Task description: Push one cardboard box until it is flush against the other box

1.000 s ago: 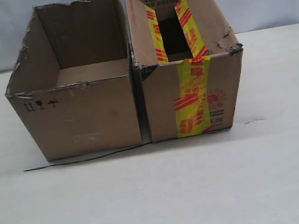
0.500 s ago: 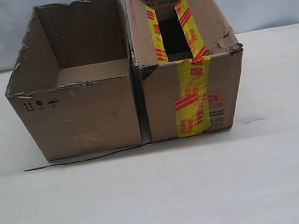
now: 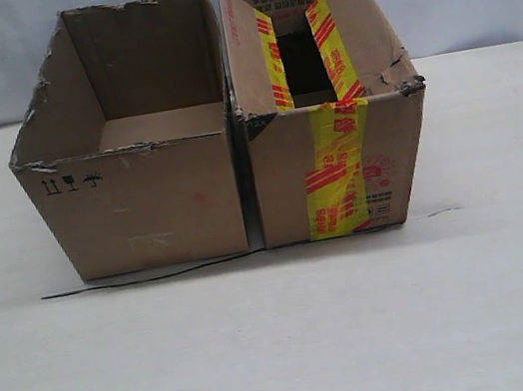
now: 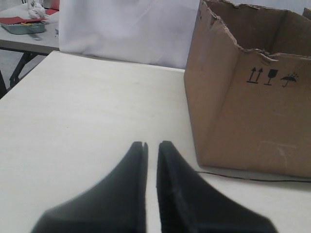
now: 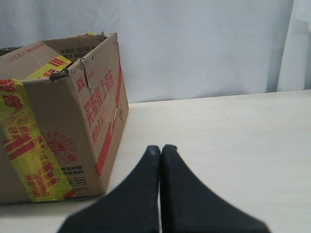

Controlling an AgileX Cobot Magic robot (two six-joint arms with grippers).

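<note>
The plain brown other box [image 3: 142, 206] stands on the left, open-topped, with black handling symbols on its front. Right beside it stands the cardboard box [image 3: 337, 162] with yellow and red tape; only a thin dark slit shows between their fronts. Neither gripper appears in the exterior view. My left gripper [image 4: 151, 144] hovers low over the table, off the outer side of the other box [image 4: 252, 121], its fingers a narrow crack apart and empty. My right gripper [image 5: 161, 148] is shut on nothing, off the outer side of the cardboard box [image 5: 58, 126], touching neither box.
A thin black wire [image 3: 144, 277] lies on the white table [image 3: 289, 353] along the plain box's front base and shows again as the wire [image 4: 252, 178] in the left wrist view. A grey backdrop hangs behind. Another table with clutter [image 4: 24, 24] stands far off.
</note>
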